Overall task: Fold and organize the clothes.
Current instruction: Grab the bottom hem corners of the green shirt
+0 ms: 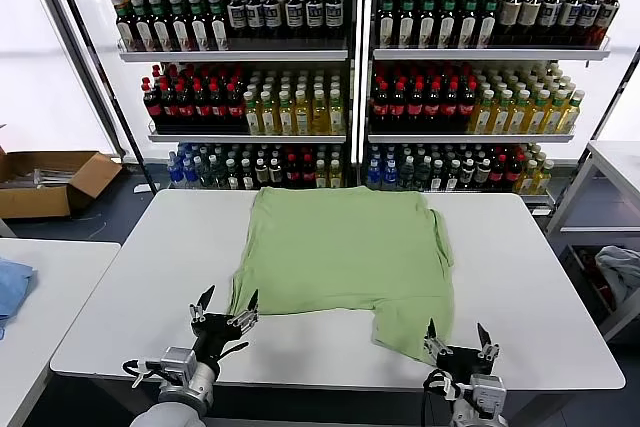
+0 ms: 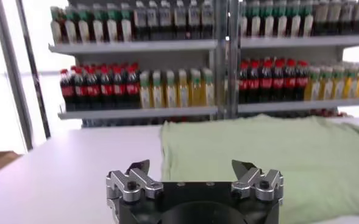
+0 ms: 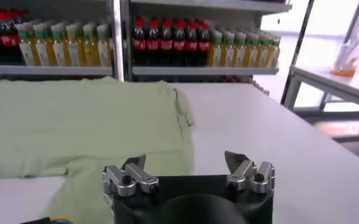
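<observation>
While the white table [image 1: 140, 277] carries it at centre, the light green shirt [image 1: 340, 247] lies flat, mostly smooth, one flap reaching the near edge at right. Left gripper [image 1: 226, 308] and right gripper [image 1: 456, 338] hover near-side, jaws wide, empty.

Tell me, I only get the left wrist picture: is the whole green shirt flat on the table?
Observer: Yes. In the head view the shirt has a flap lying flat toward the front edge, near the right end effector.
Operator: Is that one holding the flap?
Observer: No. Its jaws stand open with nothing between them, just at the flap's edge.
Operator: Anything else nearby that I can't see?
Observer: Yes, a cardboard box sits on the floor to the robot's left, and a blue cloth lies on a side table there.
</observation>
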Available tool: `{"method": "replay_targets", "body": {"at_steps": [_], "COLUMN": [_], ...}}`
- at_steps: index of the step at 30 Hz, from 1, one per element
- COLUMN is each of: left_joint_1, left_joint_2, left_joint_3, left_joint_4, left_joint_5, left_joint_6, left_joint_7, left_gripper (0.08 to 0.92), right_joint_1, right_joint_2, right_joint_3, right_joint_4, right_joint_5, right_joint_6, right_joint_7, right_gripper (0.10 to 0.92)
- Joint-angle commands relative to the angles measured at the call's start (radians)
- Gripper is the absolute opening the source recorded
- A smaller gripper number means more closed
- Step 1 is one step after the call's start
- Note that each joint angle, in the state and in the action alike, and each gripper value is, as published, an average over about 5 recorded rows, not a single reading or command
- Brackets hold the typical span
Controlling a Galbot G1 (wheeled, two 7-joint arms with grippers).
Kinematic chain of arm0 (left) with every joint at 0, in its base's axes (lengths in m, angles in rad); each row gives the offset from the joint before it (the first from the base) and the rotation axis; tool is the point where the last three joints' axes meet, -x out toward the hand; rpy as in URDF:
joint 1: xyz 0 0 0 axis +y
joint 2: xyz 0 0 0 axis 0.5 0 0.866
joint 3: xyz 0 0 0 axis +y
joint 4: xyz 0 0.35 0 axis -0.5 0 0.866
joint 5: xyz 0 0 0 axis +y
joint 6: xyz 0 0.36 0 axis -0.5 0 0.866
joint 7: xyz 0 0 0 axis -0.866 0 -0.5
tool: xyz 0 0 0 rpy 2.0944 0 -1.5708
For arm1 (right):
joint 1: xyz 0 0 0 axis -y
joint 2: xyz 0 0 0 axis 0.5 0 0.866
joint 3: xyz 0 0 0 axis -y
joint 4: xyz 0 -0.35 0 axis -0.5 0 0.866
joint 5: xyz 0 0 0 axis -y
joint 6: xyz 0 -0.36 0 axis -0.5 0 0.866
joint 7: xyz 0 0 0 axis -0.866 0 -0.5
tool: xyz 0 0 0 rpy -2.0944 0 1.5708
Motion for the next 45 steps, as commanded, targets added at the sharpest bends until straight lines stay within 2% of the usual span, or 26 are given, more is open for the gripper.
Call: {"method": "replay_targets", "body": {"at_steps": [1, 14, 33, 38, 45], "left_joint_1": [-0.064, -0.124, -0.102, -0.093, -0.079], "left_joint_2": [0.051, 0.050, 0.046, 0.042, 0.039], "left_joint_3": [0.008, 0.017, 0.019, 0.018, 0.019], "left_joint_4": [0.103, 0.161, 0.179, 0.187, 0.173], "left_joint_5": [-0.033, -0.059, -0.064, -0.070, -0.070], "left_joint_6": [0.078, 0.071, 0.069, 0.071, 0.074], "left_joint_7": [0.006, 0.005, 0.013, 0.013, 0.016], "left_gripper": [0.823, 0.823, 0.823, 0.791, 0.597], "right_joint_1": [0.014, 0.002, 0.001, -0.008, -0.020], "right_joint_2": [0.030, 0.051, 0.058, 0.051, 0.045], "right_joint_3": [-0.014, -0.026, -0.032, -0.033, -0.033], "right_joint_4": [-0.021, -0.030, -0.075, -0.077, -0.077], "right_joint_5": [-0.003, -0.029, -0.017, -0.013, -0.009], "right_joint_6": [-0.029, -0.035, -0.012, -0.003, 0.013], "right_joint_7": [0.022, 0.024, 0.009, 0.004, 0.001], "right_gripper": [0.823, 0.823, 0.805, 0.701, 0.502]}}
